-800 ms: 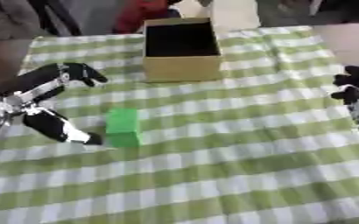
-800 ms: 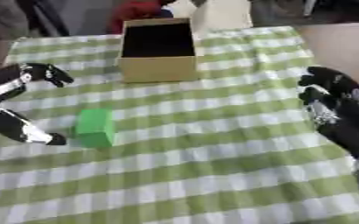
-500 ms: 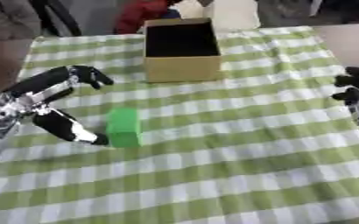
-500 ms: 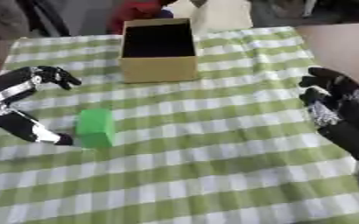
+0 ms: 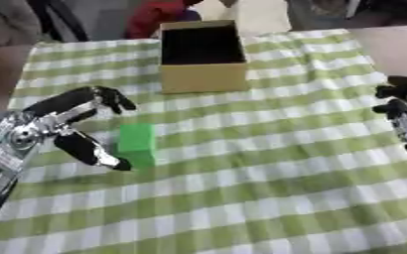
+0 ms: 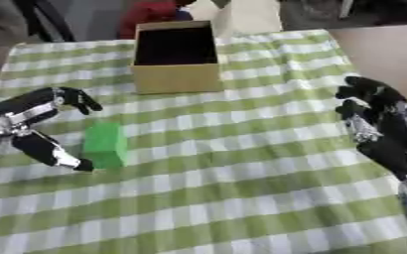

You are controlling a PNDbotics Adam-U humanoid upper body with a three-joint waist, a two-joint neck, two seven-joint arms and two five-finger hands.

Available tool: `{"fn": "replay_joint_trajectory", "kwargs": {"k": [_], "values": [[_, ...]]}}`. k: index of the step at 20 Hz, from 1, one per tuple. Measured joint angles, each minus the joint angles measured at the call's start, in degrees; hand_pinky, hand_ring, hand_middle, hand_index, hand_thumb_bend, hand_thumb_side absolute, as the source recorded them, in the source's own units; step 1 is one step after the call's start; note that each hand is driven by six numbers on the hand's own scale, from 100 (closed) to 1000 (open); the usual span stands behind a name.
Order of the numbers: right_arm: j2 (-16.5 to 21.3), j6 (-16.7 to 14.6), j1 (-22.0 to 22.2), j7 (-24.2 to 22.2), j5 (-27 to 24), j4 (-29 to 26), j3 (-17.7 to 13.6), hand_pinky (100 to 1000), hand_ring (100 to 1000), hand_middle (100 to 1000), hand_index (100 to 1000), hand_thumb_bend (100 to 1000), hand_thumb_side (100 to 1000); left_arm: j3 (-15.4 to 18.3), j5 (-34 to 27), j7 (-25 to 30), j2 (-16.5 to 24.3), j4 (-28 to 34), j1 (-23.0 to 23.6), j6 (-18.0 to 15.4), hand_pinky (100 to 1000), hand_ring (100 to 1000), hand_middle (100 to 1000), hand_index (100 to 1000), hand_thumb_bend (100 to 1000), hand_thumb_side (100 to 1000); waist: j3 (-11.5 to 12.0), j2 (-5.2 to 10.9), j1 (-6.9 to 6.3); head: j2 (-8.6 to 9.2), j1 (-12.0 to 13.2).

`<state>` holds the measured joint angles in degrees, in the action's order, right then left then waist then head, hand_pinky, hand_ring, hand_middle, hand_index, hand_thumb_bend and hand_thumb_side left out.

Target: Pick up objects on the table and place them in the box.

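Left hand (image 5: 55,126) apparently touches upright green block (image 5: 137,144).

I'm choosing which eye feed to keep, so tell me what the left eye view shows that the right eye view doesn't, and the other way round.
Only the left eye view shows more of the left arm, its silver forearm running to the lower left corner. Only the right eye view shows most of the right hand, fingers up at the table's right edge; the left eye view cuts it at the border. Both show the left hand open around the green block, thumb tip at its lower corner, the open cardboard box beyond it, and the green checked tablecloth.
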<state>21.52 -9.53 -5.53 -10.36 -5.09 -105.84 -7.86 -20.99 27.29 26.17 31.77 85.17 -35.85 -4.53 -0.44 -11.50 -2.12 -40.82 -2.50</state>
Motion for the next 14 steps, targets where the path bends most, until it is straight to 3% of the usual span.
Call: {"fn": "replay_joint_trajectory", "kwargs": {"k": [14], "values": [[0.0, 0.0, 0.0, -0.2, 0.0, 0.2, 0.1, 728, 877, 656, 850, 100, 370, -0.7, 4.0, -1.4, -3.0, -7.3, -1.1, -0.7, 834, 704, 683, 797, 788, 354, -0.3, 0.00, -0.01, -0.52, -0.2]]}}
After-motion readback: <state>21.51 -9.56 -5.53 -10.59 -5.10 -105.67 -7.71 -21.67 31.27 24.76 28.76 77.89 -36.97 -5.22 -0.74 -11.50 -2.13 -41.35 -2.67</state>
